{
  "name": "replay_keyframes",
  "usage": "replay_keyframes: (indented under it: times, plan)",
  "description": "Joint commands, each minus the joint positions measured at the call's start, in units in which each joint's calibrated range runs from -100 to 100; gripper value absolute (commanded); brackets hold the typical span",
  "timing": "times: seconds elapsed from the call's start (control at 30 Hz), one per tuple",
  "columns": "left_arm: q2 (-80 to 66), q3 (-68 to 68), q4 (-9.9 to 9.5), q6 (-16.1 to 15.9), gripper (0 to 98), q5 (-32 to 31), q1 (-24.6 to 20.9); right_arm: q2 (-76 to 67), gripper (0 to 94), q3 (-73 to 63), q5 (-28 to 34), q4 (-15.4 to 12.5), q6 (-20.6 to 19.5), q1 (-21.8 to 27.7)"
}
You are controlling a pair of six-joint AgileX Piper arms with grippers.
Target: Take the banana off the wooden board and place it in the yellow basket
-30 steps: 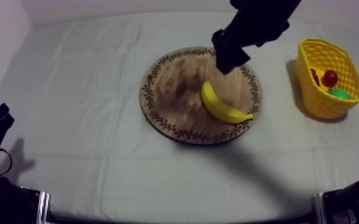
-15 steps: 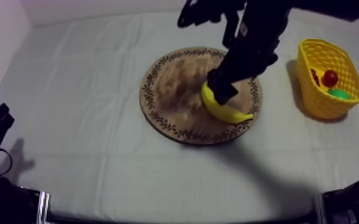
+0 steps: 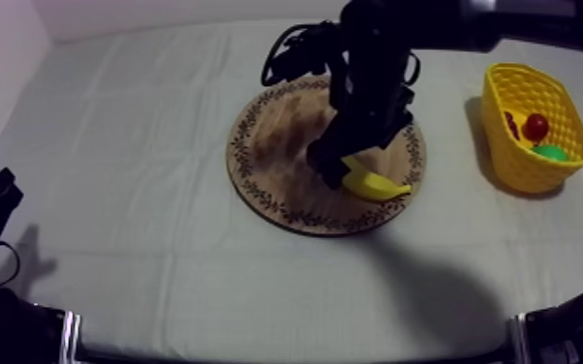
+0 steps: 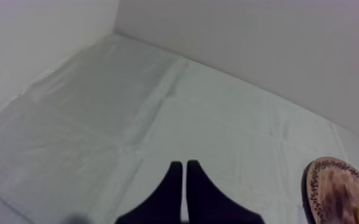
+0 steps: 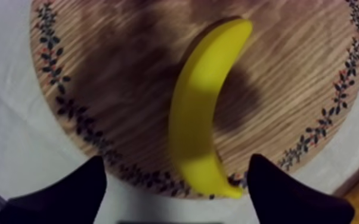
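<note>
While open, right gripper (image 5: 176,159) hovers above banana (image 5: 201,107).

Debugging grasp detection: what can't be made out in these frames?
- Banana, top view: right arm covers its upper half.
- Right pincer, right wrist view: open above the banana; height over the wooden board unclear.
- Green thing in the yellow basket, top view: half behind the wall, kind unclear.
- Wooden board, left wrist view: cut off by the edge.

Creased grey-white cloth (image 3: 160,242); pale walls (image 4: 247,36) behind, seemingly meeting in corner.
</note>
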Motion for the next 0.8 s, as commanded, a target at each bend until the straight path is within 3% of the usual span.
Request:
replay_keyframes:
  times: [0.0, 0.43, 0.6, 0.77]
  plan:
    - [0.0, 0.0, 0.03, 0.0, 0.1, 0.0, 0.0, 2.3, 81.0, -0.8, -0.4, 0.3, -0.2, 0.2]
    - [0.0, 0.0, 0.03, 0.0, 0.1, 0.0, 0.0, 9.9, 76.3, -4.3, -3.8, 1.2, -1.0, 0.7]
    - [0.0, 0.0, 0.03, 0.0, 0.1, 0.0, 0.0, 11.5, 67.2, -5.4, -4.4, 1.4, -1.2, 0.5]
    - [0.0, 0.0, 0.03, 0.0, 0.1, 0.0, 0.0, 12.4, 50.2, -5.8, -5.3, 1.4, -0.9, 0.3]
